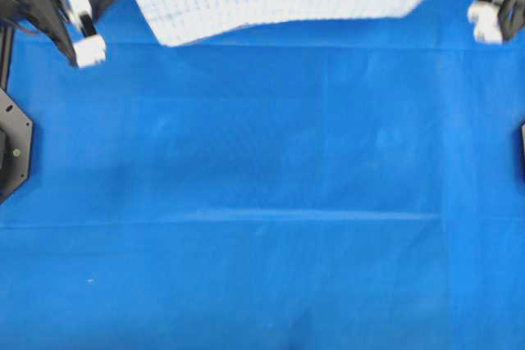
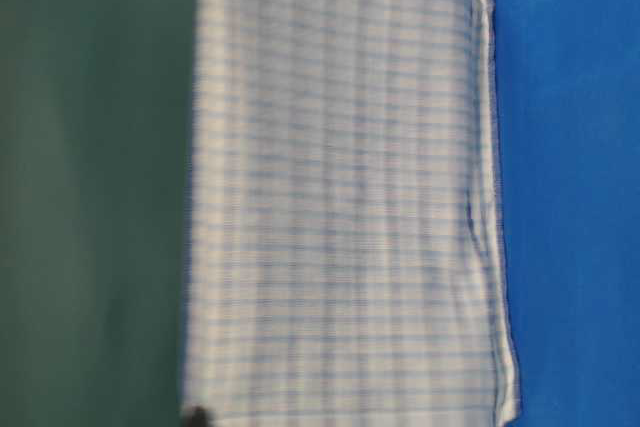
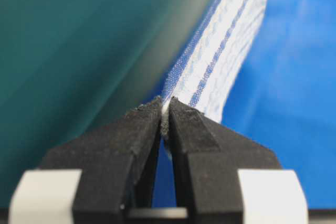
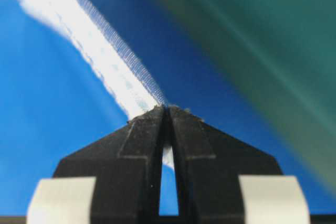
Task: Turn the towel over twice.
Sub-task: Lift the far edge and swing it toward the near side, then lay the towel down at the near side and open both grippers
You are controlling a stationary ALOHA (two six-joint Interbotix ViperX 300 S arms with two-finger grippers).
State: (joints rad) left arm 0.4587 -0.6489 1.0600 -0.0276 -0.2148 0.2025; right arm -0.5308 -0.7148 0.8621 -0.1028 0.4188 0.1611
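no text, label, brand, number or sign can be read on anything here

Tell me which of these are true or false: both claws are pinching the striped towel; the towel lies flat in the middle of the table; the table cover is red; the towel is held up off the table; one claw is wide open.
1. Both claws pinch the towel. True: the left claw and the right claw are each shut on an edge of it.
2. The towel lies flat mid-table. False: it hangs stretched between the claws at the far edge of the overhead view.
3. The table cover is red. False: the cloth is solid blue.
4. The towel is lifted. True: most of it hangs above the blue cloth.
5. One claw is wide open. False: both are closed on the towel.
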